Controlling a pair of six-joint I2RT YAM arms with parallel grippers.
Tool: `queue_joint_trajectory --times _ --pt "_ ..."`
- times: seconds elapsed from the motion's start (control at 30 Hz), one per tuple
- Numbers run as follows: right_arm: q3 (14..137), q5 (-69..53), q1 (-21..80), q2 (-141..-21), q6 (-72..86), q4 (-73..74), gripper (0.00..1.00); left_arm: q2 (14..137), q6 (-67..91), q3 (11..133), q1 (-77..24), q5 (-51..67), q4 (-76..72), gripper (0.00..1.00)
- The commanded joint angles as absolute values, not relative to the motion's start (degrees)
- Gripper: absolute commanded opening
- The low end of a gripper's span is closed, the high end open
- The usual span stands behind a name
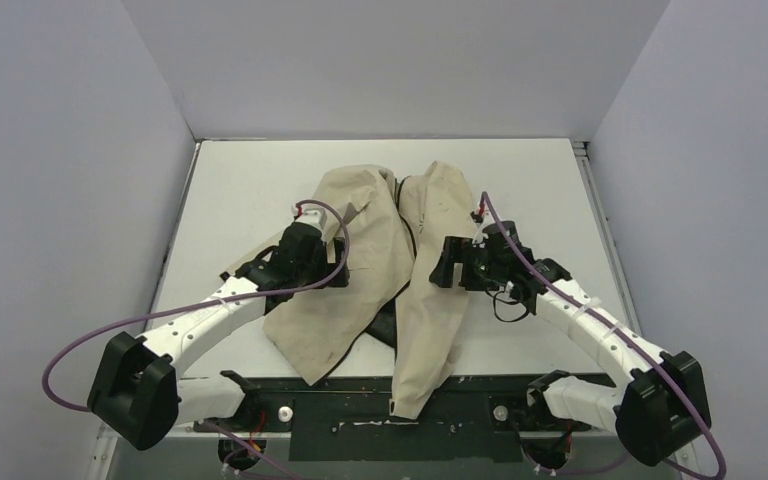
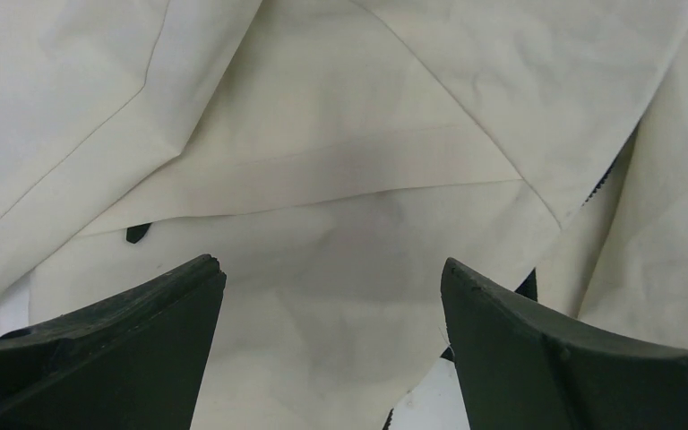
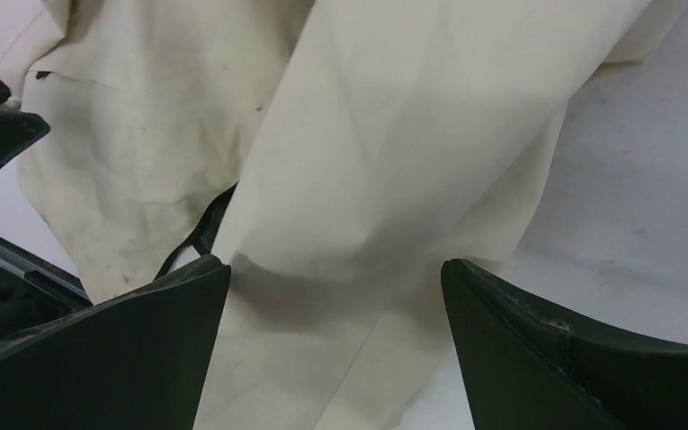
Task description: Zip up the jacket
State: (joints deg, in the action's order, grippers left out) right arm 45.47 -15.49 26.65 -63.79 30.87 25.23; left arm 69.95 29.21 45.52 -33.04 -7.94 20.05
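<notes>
White table boxed in by pale walls, viewed from above and behind.

A white table [image 1: 250,180] is seen closed in on three sides by plain grey-lilac walls: a left wall [image 1: 60,150], a back wall [image 1: 390,60] and a right wall [image 1: 710,150]. A thin metal rail [image 1: 600,230] is run along the table's right edge. Across the near edge a dark plate [image 1: 360,430] is laid, scuffed with pale marks. On it one round silver fitting [image 1: 284,412] is fixed toward the left and a second fitting [image 1: 501,411] toward the right, well apart. In the right wrist view the table's surface is shown faintly smudged and speckled.
</notes>
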Motion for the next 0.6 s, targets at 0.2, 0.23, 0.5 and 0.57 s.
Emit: queue_joint_trajectory --times 0.2,0.23,0.5,0.57 --pt "50.19 -4.09 25.5 -71.73 30.31 17.41 0.31 72.14 28.06 48.87 -33.13 -9.8 17.93 0.88" --pt "52.46 -2.82 24.95 -71.12 28.99 18.95 0.25 71.96 28.09 49.11 -33.13 -9.99 18.16 0.88" --pt "76.56 0.55 16.28 -76.37 11.63 38.1 0.0 71.76 28.53 49.79 -32.87 -10.37 19.68 0.88" --pt "80.68 6.7 15.85 -79.97 8.64 41.34 0.06 72.18 29.18 49.86 -32.68 -10.13 19.41 0.88"
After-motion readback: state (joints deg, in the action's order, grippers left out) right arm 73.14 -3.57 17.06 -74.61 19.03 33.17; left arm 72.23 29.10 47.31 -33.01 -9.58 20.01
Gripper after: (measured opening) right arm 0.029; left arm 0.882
